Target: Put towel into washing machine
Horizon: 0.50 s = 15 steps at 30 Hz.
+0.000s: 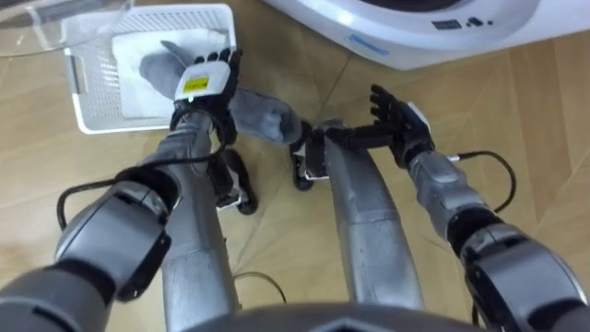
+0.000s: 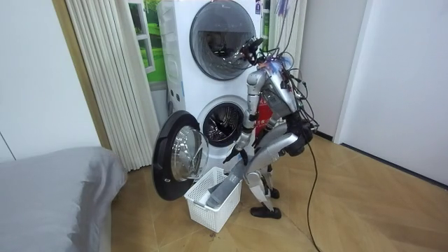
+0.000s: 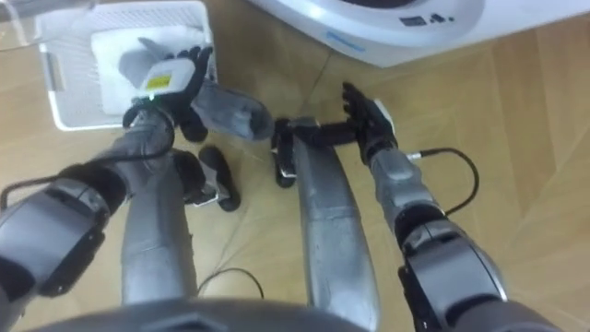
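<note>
A grey towel (image 1: 267, 115) (image 3: 230, 111) lies partly in the white laundry basket (image 1: 83, 111) (image 2: 210, 206) and drapes out over its right rim. My left hand (image 1: 207, 78) (image 3: 171, 78) is over the basket, fingers open over the towel's middle. My right hand (image 1: 396, 115) (image 3: 369, 120) hovers open above the floor to the right, holding nothing. In the room view I stand bent forward over the basket, in front of the lower washing machine (image 2: 224, 126), whose round door (image 2: 178, 154) is swung open to the room view's left. The towel (image 2: 225, 190) reaches from under my open hand into the basket.
A white cloth (image 1: 129, 92) lies in the basket under the towel. The washing machine's white front (image 1: 415, 28) runs along the top of the eye view. A second machine (image 2: 220, 31) is stacked above. A grey bed (image 2: 49, 189) stands at the room view's left.
</note>
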Tool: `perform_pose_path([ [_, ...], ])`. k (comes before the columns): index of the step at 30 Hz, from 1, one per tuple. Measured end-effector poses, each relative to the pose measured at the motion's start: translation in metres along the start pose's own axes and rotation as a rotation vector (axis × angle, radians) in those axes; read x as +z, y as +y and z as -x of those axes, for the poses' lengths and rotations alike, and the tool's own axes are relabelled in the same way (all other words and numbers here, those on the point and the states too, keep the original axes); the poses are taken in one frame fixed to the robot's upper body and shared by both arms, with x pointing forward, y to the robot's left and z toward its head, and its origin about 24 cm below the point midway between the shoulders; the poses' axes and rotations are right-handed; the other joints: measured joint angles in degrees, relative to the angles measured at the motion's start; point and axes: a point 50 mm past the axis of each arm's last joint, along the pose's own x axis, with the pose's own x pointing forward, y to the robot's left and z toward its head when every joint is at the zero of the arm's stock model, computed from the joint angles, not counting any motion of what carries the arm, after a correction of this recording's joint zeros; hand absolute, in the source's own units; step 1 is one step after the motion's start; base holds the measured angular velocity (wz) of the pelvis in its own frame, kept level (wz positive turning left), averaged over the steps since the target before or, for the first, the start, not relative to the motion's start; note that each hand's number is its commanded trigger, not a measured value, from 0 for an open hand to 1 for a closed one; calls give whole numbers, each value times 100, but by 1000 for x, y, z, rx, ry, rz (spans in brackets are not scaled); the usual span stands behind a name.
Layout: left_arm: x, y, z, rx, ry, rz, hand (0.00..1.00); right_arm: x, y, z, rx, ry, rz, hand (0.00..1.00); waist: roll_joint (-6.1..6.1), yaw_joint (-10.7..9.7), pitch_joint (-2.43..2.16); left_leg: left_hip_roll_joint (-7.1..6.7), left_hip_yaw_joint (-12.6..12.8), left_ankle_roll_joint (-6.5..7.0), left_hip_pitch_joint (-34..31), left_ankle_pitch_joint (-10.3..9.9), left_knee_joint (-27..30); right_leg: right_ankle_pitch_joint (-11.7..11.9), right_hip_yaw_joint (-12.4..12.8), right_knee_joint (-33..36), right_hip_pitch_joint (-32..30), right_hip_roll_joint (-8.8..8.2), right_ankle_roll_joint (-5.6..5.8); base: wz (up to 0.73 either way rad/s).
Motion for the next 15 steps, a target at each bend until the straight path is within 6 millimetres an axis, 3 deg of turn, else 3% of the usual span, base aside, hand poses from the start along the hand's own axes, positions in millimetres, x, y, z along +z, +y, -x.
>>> perform_pose_path([
  [5,2,2,-1,5,-21,-34,0,5,3,-1,20,-26,-23,0,-4,-86,2,23,-39,-56,-187,-122,244,-122,-13,248,-194,22,-64,-2],
  [9,3,1,-1,0,-27,-44,0,8,8,-2,50,-41,-27,0,-41,-176,8,142,-59,-92,-280,-215,373,-173,-22,328,-288,96,-86,-8],
  [10,4,-1,0,-8,-34,-53,7,8,11,-2,57,-42,-39,0,-68,-229,19,151,-58,-94,-285,-228,382,-183,-22,338,-296,103,-92,-4],
  [11,3,-1,0,-15,-37,-63,47,7,13,-2,63,-41,-45,0,-89,-258,23,161,-58,-97,-285,-237,389,-191,-22,344,-296,111,-92,-5],
  [12,1,-2,1,-25,-36,-75,63,7,16,-3,78,-42,-45,0,-133,-307,20,193,-50,-98,-284,-249,411,-202,-22,356,-298,130,-100,-9],
  [13,1,-3,1,-39,-39,-85,100,8,19,-3,89,-44,-40,0,-180,-336,21,211,-47,-103,-285,-281,440,-217,-22,376,-304,148,-107,-10],
  [15,1,-3,1,-61,-43,-95,100,10,22,-4,103,-48,-33,0,-225,-367,11,228,-49,-105,-319,-302,457,-224,-23,380,-333,162,-110,-6],
])
